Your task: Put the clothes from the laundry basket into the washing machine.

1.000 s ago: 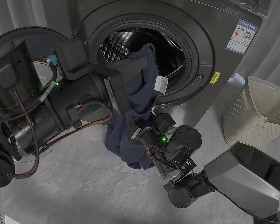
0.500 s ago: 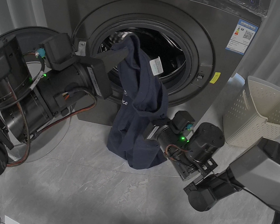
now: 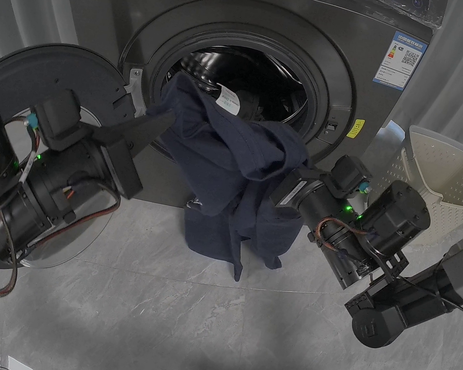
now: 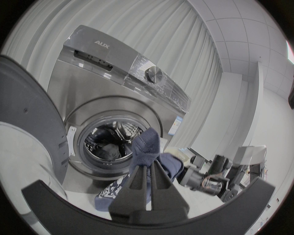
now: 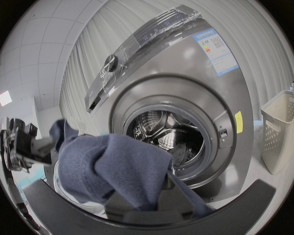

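Two grips, as I read them: the left end effector (image 3: 157, 121) and the right end effector (image 3: 285, 185) each clamp the dark navy cloth garment (image 3: 230, 159). It hangs spread before the open port of the grey front-loading washing machine (image 3: 348, 56). To the machine's right I see the cream perforated plastic laundry basket (image 3: 441, 184).

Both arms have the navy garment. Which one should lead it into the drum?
Right, probably. The left end effector grips the navy garment right at the rim of the drum opening; the right end effector holds it at about the same height, at the right edge of the opening, with cloth hanging toward the floor.
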Tool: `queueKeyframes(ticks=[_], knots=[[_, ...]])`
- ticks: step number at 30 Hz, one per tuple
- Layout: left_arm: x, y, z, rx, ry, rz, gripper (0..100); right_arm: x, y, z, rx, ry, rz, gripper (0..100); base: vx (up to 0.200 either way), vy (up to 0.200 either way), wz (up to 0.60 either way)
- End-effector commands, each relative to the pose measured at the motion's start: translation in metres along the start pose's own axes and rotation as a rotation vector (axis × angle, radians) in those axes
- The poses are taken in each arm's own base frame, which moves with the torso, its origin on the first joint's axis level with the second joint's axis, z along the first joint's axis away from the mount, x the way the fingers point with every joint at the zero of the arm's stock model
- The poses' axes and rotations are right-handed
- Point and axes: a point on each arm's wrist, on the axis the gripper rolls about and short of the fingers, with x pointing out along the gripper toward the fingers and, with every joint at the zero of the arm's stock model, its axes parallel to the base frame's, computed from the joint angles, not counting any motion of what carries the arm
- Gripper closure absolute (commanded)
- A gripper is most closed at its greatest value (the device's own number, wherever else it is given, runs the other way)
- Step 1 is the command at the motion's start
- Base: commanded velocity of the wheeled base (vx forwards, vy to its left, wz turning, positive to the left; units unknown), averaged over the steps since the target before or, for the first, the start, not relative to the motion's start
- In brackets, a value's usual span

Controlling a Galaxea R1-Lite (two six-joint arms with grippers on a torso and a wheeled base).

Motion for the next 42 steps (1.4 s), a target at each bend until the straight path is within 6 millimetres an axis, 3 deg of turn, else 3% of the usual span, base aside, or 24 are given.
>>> queueKeyframes(ticks=[1, 10, 17, 18, 22, 30, 34, 38, 42], knots=[[-0.015, 0.002, -0.015, -0.004, 0.063, 0.001, 100, 0.000, 0.007, 0.026, 0.014, -0.069, 0.018, 100, 0.000, 0.000, 0.00], [-0.023, 0.003, -0.033, -0.039, 0.146, 0.008, 100, 0.006, 0.012, 0.037, 0.022, -0.116, 0.033, 100, 0.000, 0.000, 0.00], [-0.021, 0.003, -0.072, -0.045, 0.296, 0.003, 100, 0.008, 0.019, 0.040, 0.038, -0.132, 0.048, 100, 0.000, 0.000, 0.00], [-0.017, 0.003, -0.078, -0.047, 0.310, 0.001, 0, 0.008, 0.019, 0.039, 0.038, -0.132, 0.046, 100, 0.000, 0.000, 0.00], [-0.012, -0.002, -0.087, -0.081, 0.334, -0.011, 0, 0.008, 0.017, 0.040, 0.041, -0.135, 0.041, 100, 0.000, 0.000, 0.00], [-0.037, -0.013, -0.110, -0.089, 0.466, -0.062, 0, 0.007, 0.019, 0.048, 0.045, -0.150, 0.044, 100, 0.000, 0.000, 0.00], [-0.033, -0.012, -0.125, -0.083, 0.514, -0.053, 0, 0.009, 0.021, 0.049, 0.050, -0.153, 0.051, 100, 0.000, 0.000, 0.00], [-0.010, -0.009, -0.141, -0.079, 0.479, -0.047, 0, 0.008, 0.028, 0.046, 0.059, -0.146, 0.064, 100, 0.000, 0.000, 0.00], [0.028, -0.001, -0.158, -0.057, 0.325, -0.040, 0, 0.006, 0.036, 0.048, 0.077, -0.147, 0.081, 100, 0.000, 0.000, 0.00]])
